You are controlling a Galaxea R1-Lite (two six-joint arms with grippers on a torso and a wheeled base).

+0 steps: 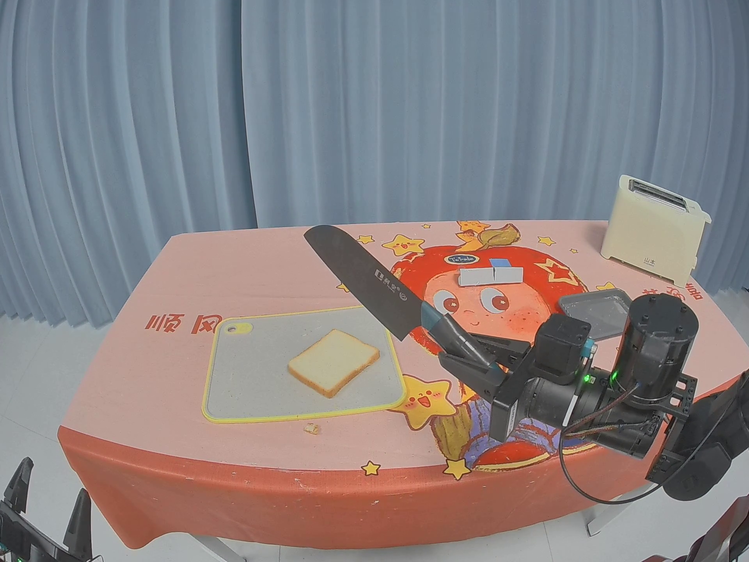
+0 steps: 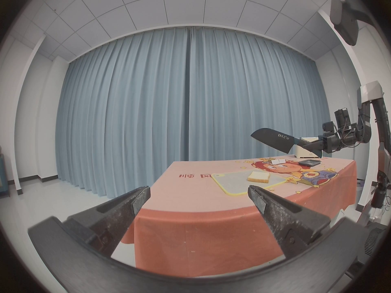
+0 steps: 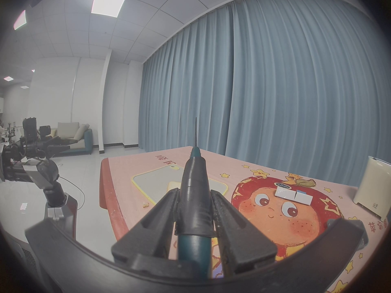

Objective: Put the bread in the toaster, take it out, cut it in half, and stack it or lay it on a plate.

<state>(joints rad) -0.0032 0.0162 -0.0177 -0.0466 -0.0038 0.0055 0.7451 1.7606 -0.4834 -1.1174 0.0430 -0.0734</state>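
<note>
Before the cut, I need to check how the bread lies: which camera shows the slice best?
The head view: the bread lies flat and whole on the cutting board, seen from above, unblocked. The left wrist view shows it far off and nearly edge-on. In the right wrist view the knife covers most of it.

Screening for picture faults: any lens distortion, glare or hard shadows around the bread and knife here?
Head view: even light, no hard shadow by the bread; curtain folds bow outward. Left wrist view: strong fisheye, dark corners, open left hand in front. Right wrist view: fisheye too, bright ceiling light, knife seen edge-on in the right hand.
</note>
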